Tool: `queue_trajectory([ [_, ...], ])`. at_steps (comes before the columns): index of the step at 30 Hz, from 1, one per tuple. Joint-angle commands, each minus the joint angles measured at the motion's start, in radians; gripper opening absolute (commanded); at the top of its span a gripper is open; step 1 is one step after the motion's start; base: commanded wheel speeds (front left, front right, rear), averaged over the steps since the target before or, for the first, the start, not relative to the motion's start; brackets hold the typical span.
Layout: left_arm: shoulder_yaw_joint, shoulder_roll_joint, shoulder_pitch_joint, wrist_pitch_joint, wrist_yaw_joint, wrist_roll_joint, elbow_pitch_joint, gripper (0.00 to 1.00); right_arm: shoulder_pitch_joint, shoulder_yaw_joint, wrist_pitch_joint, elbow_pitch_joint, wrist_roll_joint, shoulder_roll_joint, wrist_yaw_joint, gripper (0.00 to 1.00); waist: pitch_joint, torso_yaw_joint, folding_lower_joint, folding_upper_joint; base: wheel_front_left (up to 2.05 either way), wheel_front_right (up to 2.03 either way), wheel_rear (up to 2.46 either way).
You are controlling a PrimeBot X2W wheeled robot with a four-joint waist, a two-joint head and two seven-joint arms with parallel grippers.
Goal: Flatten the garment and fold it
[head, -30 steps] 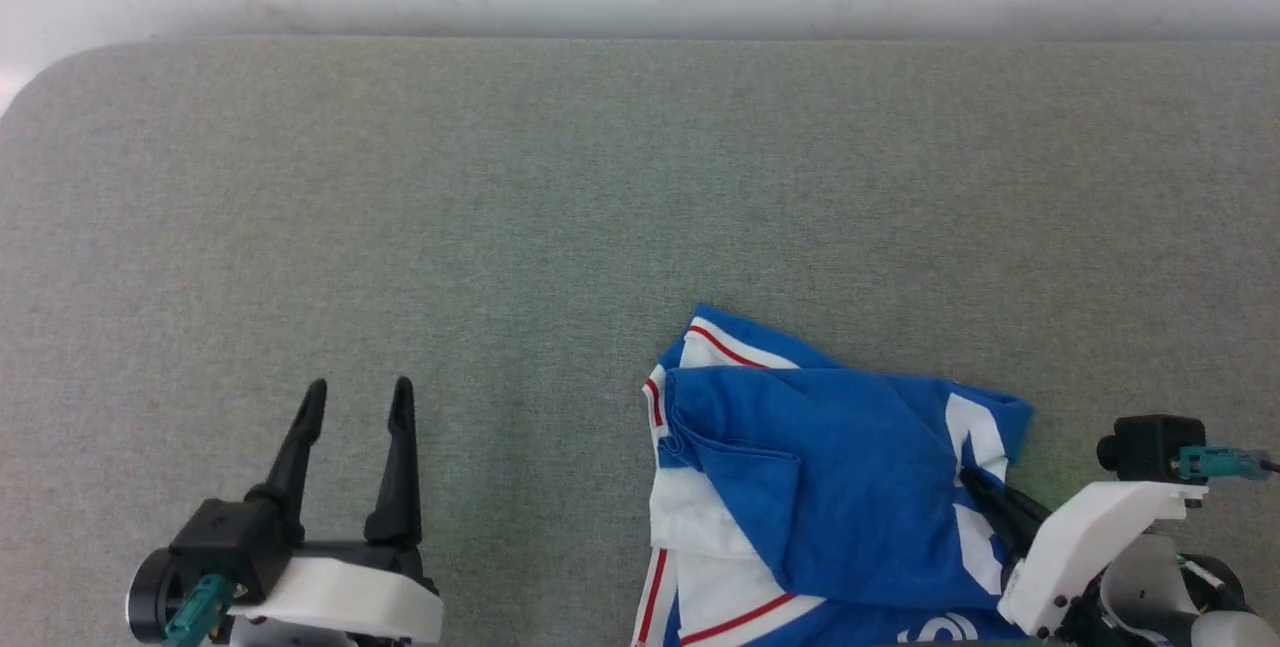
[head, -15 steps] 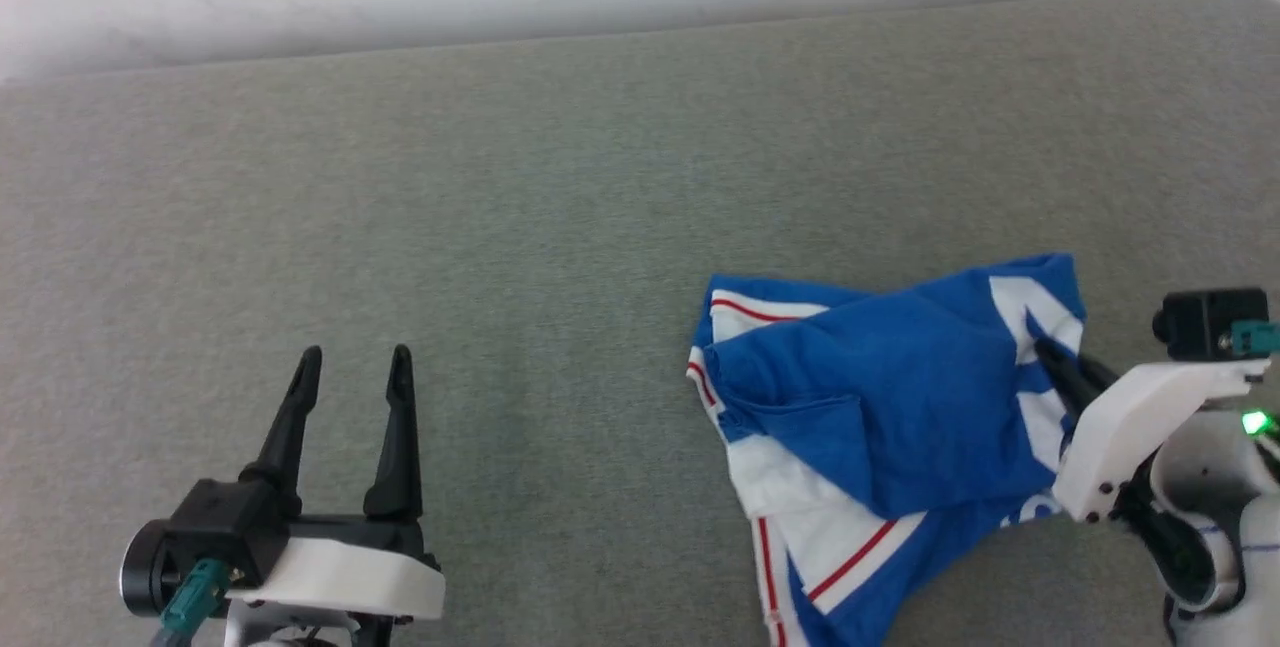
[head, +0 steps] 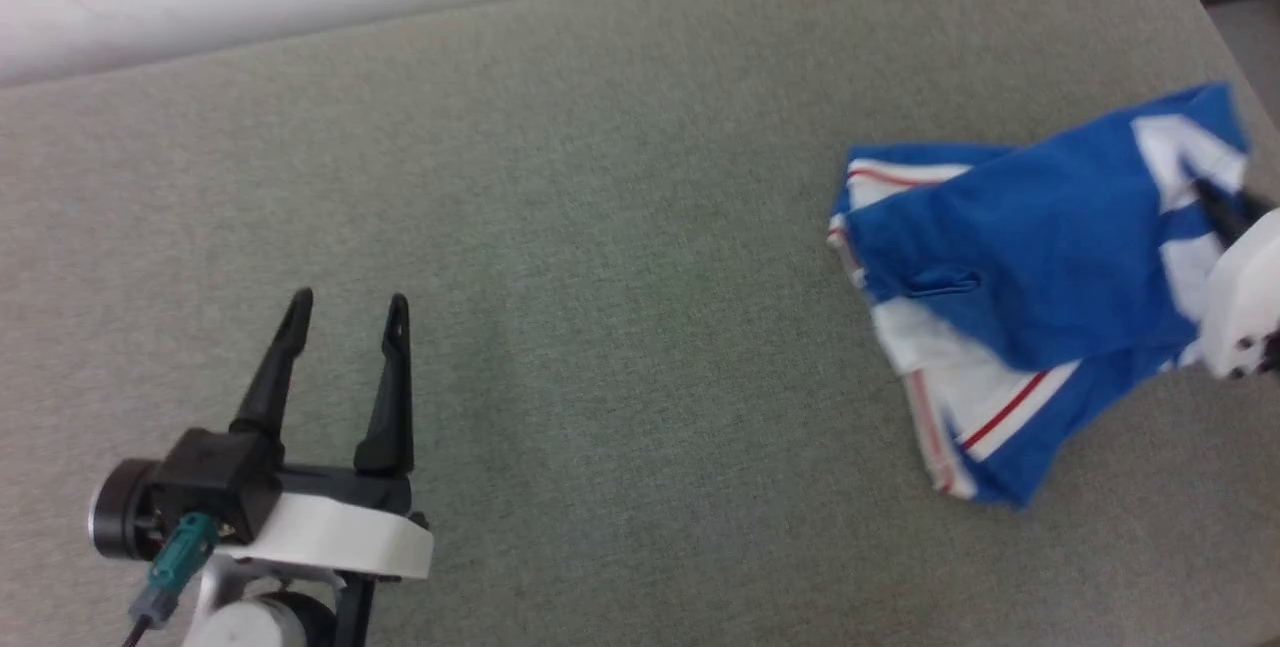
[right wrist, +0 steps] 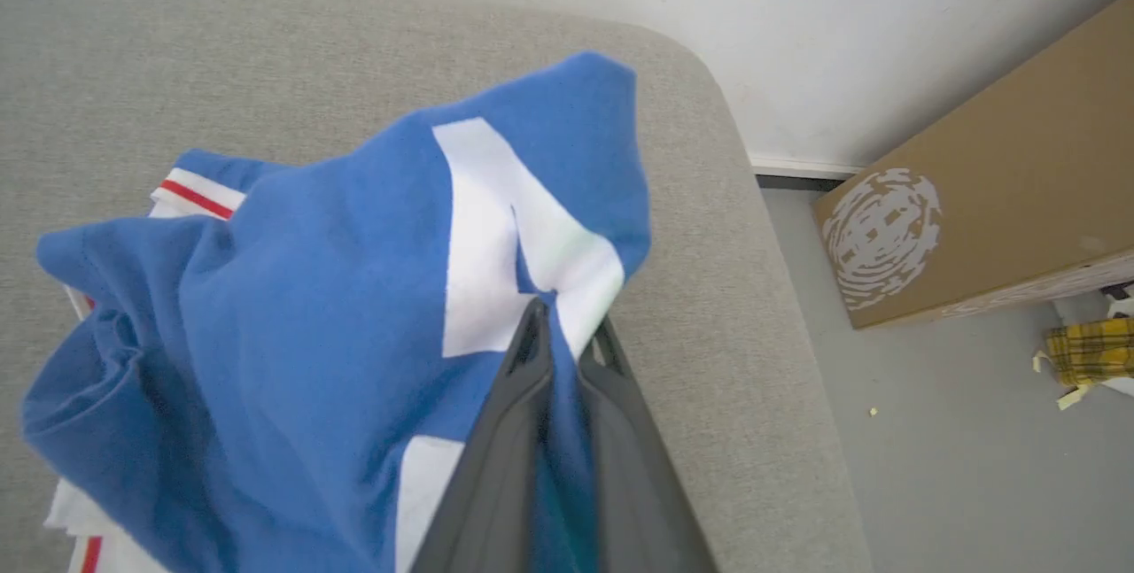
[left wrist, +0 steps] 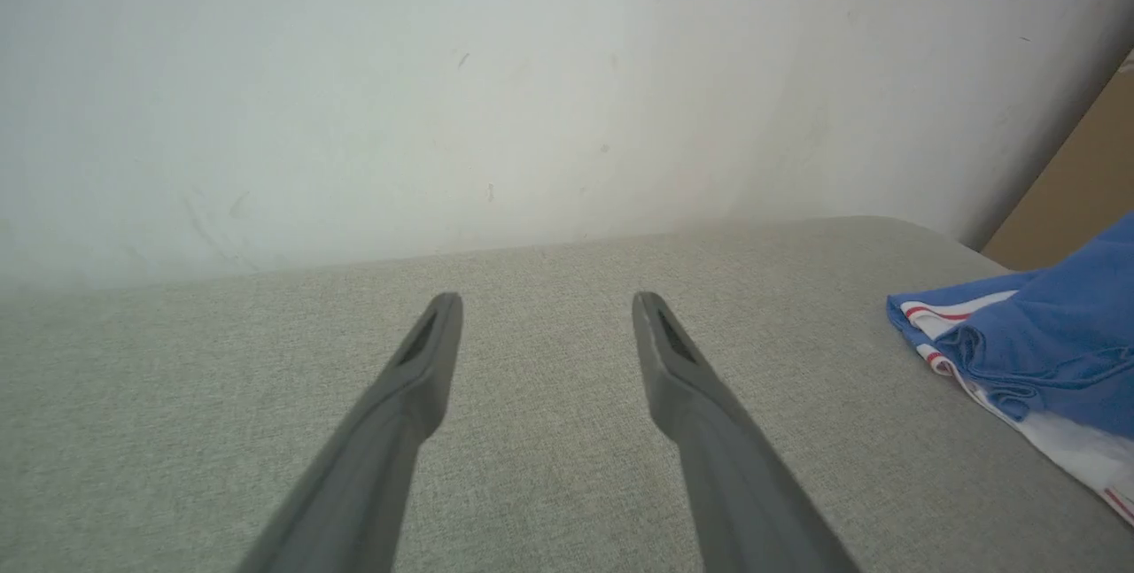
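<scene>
right wrist view: right end effector (right wrist: 570,321) clamps the garment (right wrist: 337,307), cardboard box (right wrist: 992,201) beyond; left end effector (head: 349,300) gapes empty.

Blue jersey T-shirt (head: 1020,257) bunched at right of grey padded surface (head: 600,277), one fold pinched by right gripper (head: 1205,197) at frame edge. Left gripper (head: 348,302) lower left, jaws spread, well apart from it.

Bright, soft, even light; motion blur smears the head view.

The right end effector (right wrist: 567,321) has pulled the garment (head: 1020,257) up and rightward.
</scene>
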Motion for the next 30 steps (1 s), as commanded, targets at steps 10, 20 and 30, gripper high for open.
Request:
queue_trajectory([
  [10, 0.01, 0.062, -0.096, 0.048, 0.013, 0.07, -0.099, 1.0, -0.149, -0.03, -0.106, 0.161, -0.07, -0.151, -0.002, 0.0, 0.205, -0.038, -0.0001, -0.0001, 0.0, 0.0, 0.0],
  [20, 0.007, 0.079, -0.15, 0.063, 0.028, 0.117, -0.139, 1.0, -0.24, -0.086, -0.227, 0.37, -0.176, -0.206, -0.002, 0.0, 0.268, -0.009, -0.0001, -0.0001, 0.0, 0.0, 0.0],
  [30, 0.016, 0.091, -0.139, 0.06, 0.049, 0.137, -0.158, 1.0, -0.274, -0.172, -0.309, 0.519, -0.273, -0.176, -0.002, 0.0, 0.283, 0.02, -0.0001, -0.0001, 0.0, 0.0, 0.0],
])
